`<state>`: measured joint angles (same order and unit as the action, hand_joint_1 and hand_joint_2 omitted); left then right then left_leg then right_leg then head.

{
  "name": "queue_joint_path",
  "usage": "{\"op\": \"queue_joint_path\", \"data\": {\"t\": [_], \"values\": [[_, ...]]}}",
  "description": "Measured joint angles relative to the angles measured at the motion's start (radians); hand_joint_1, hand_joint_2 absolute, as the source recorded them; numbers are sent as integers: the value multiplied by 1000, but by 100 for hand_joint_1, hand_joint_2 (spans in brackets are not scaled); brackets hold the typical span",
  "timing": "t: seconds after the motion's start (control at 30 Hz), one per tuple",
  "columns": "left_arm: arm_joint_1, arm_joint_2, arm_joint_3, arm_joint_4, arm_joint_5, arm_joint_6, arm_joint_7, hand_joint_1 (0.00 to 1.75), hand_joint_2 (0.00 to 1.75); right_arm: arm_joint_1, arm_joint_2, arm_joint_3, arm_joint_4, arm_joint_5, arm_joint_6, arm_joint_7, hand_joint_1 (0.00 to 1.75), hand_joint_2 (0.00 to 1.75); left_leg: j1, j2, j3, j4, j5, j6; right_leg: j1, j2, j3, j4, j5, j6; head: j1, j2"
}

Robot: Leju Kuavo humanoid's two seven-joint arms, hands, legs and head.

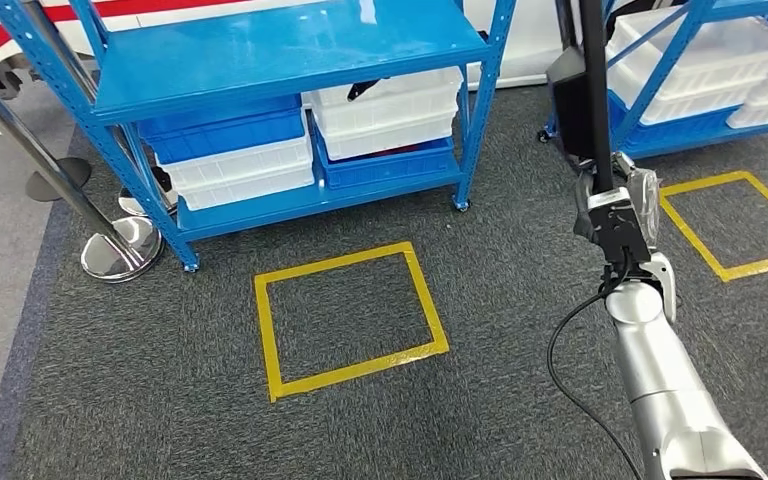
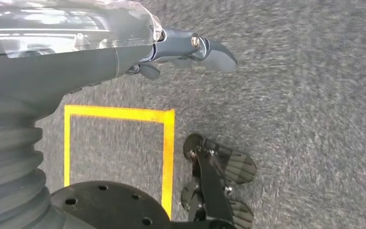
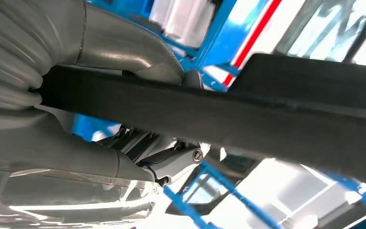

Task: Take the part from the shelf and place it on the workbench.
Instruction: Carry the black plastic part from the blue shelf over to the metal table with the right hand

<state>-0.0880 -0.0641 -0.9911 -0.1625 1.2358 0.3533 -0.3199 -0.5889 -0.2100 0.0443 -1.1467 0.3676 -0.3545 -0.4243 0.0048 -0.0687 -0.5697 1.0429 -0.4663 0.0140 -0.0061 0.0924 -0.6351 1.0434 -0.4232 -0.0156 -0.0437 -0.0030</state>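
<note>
the right hand [image 1: 620, 205] was raised in front of the robot and gripped the part [image 1: 593, 80], a long black bar that stood nearly upright and ran out of the top of the head view. in the right wrist view the same black part [image 3: 209, 117] crossed the picture as a broad dark strip, with the thick grey thumb [image 3: 124, 52] wrapped over one side and the darker fingers [image 3: 171, 162] curled in against the other. a black cable [image 1: 570, 370] looped beside the silver right forearm [image 1: 665, 380].

taking the blue shelf [image 1: 260, 60] as the landmark: the held part was off its right end, apart from the shelf post, over the dark grey carpet [image 1: 520, 300]. white bins [image 1: 390, 110] and a blue bin [image 1: 225, 130] sat stacked on the shelf's lower tier. a yellow tape square [image 1: 345, 320] lay on the carpet in front of the shelf, toward the robot. a chrome stanchion base [image 1: 120, 250] stood at the shelf's left front leg. a second blue rack [image 1: 700, 70] with white bins stood well to the right of the shelf, with another yellow square [image 1: 735, 225] before it.

the left hand [image 2: 181, 52] hung over the carpet, holding nothing, its fingers lightly bent and apart. a yellow tape corner [image 2: 167, 124] showed below it
</note>
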Motion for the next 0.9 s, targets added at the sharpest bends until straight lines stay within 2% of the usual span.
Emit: {"op": "queue_joint_path", "data": {"t": [0.07, 0.1, 0.13, 0.2, 0.27, 0.3, 0.33, 0.37, 0.4, 0.47, 0.5, 0.57, 0.6, 0.63, 0.67, 0.7, 0.73, 0.77, 0.8, 0.83, 0.87, 0.9], "values": [[-4, -1, -4, 0, 0, -1, -2, 0, 175, -6, -8, -11, 14, 0, 1, -3, 175, 175, 1, 16, 6, -19, 1, 2, -5, 19, -10, -4, 10, 16, -1, 0], [-6, -2, -6, 0, 0, -2, -3, 0, 175, -6, -13, -16, 19, 0, 2, -3, 175, 175, 3, 26, 8, -30, 6, 5, -4, 11, -13, -4, 9, 22, 0, 0], [-7, -3, -8, 0, 0, -3, -3, 0, 175, -9, -18, -20, 25, 1, 2, -4, 175, 175, 6, 38, 11, -40, 13, 8, -2, -8, -21, 10, -3, 27, 0, 0], [-5, -4, -10, 0, 0, -4, -4, 0, 175, -15, -22, -25, 35, 6, -1, -4, 175, 175, 7, 62, 13, -52, 21, 13, -3, -62, -62, 98, -56, 36, 1, 0], [-3, -3, -12, 0, 1, -4, -4, 0, 175, -13, -24, -28, 39, 15, -7, 0, 175, 175, 6, 88, 10, -52, 22, 14, -12, -83, -117, 220, -107, 48, 1, 0], [-2, -3, -13, 0, 1, -4, -3, 0, 175, -10, -24, -31, 40, 21, -10, 3, 175, 175, 7, 100, 9, -51, 21, 13, -16, -86, -128, 248, -111, 53, 1, 0], [-3, -3, -14, 0, 1, -4, -2, 0, 175, -7, -24, -32, 39, 29, -14, 7, 175, 175, 7, 113, 9, -49, 20, 11, -21, -91, -119, 238, -97, 57, 1, 0], [-3, -4, -15, 0, 1, -4, -1, 0, 175, -6, -25, -34, 38, 38, -18, 11, 175, 175, 8, 125, 9, -46, 18, 9, -24, -98, -91, 191, -69, 61, 1, 0], [-4, -3, -16, 0, 1, -4, 1, 0, 175, -6, -25, -34, 36, 48, -24, 14, 175, 175, 8, 136, 9, -42, 14, 4, -25, -120, -52, 120, -43, 64, 1, 0], [-5, -3, -19, 1, 0, -3, 3, 0, 175, -10, -26, -34, 31, 68, -37, 18, 175, 175, 3, 156, 8, -33, 6, -8, -18, -155, 3, 15, -14, 55, 1, 0], [-5, -2, -19, 1, 0, -3, 3, 0, 175, -11, -27, -34, 29, 77, -48, 20, 175, 175, 0, 166, 8, -31, 3, -14, -14, -162, 11, -6, -13, 48, 1, 0], [-6, -2, -20, 1, -2, -2, 4, 0, 175, -10, -26, -34, 28, 94, -72, 24, 175, 175, -2, 186, 11, -31, 1, -26, -10, -139, 6, -5, -11, 30, 0, 0], [-6, -2, -20, 1, -4, -2, 4, 0, 175, -9, -26, -35, 27, 102, -83, 26, 175, 175, 0, 182, 12, -27, -6, -32, -11, -127, 4, -7, -9, 23, 0, 0], [-7, -2, -20, 1, -6, -2, 3, 0, 175, -8, -26, -35, 25, 109, -94, 29, 175, 175, 3, 165, 7, -11, -20, -36, -12, -117, 3, -9, -6, 16, 0, 0], [-6, -2, -21, 1, -8, -2, 3, 0, 175, -8, -26, -35, 22, 116, -103, 31, 175, 175, 5, 140, -8, 25, -46, -40, -14, -106, 3, -11, -3, 9, 0, 0], [-5, -2, -22, 1, -9, -3, 3, 0, 175, -7, -25, -35, 20, 122, -110, 33, 175, 175, 7, 109, -31, 82, -81, -41, -15, -96, 2, -12, -1, 3, 0, 0], [-4, -2, -24, 1, -9, -3, 3, 0, 175, -6, -24, -35, 19, 126, -115, 35, 175, 175, 7, 89, -62, 153, -116, -41, -13, -85, 0, -11, 0, -1, 0, 0], [-3, -2, -26, 1, -9, -3, 3, 0, 175, -3, -23, -35, 19, 129, -118, 37, 175, 175, 6, 80, -92, 219, -142, -40, -11, -73, -1, -11, 1, -3, 0, 0], [-2, -2, -28, 1, -9, -3, 4, 0, 175, 0, -22, -35, 19, 131, -119, 39, 175, 175, 6, 76, -111, 260, -149, -38, -8, -59, -2, -10, 2, -5, 0, 0], [-2, -2, -30, 1, -9, -3, 5, 0, 175, 3, -22, -35, 19, 135, -119, 42, 175, 175, 6, 74, -114, 263, -137, -35, -6, -44, -2, -10, 2, -5, 0, 0], [-2, -2, -32, 1, -9, -3, 7, 0, 175, 4, -22, -35, 19, 140, -119, 45, 175, 175, 6, 69, -97, 225, -107, -30, -4, -29, -2, -8, 3, -5, 0, 0], [-2, -2, -33, 1, -9, -2, 9, 0, 175, 5, -22, -35, 19, 148, -118, 50, 175, 175, 5, 57, -67, 158, -67, -24, -3, -14, -1, -7, 3, -5, 0, 0]]}}
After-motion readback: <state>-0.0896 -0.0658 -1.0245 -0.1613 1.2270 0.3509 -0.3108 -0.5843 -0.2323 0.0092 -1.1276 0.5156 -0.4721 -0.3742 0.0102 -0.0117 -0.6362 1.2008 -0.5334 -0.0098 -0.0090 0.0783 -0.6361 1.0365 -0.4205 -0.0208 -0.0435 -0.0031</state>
